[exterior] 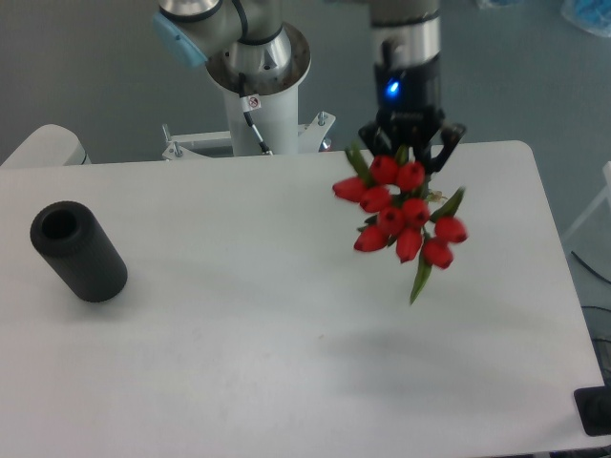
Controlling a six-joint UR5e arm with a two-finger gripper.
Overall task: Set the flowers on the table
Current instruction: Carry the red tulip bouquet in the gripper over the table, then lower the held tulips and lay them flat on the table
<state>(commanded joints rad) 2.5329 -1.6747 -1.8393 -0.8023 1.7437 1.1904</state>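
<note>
The flowers [401,212], a small bunch of red tulips with green leaves, hang in the air above the right part of the white table [239,315], heads pointing toward the camera and down. My gripper [412,148] is shut on the bunch at its stem end, which is hidden behind the blooms. A faint shadow lies on the table below and in front of the bunch, so it is held clear of the surface.
A black cylinder [76,251] stands upright at the table's left. The arm's white base column [260,95] stands behind the table's far edge. The table's right edge runs close to the bunch's right.
</note>
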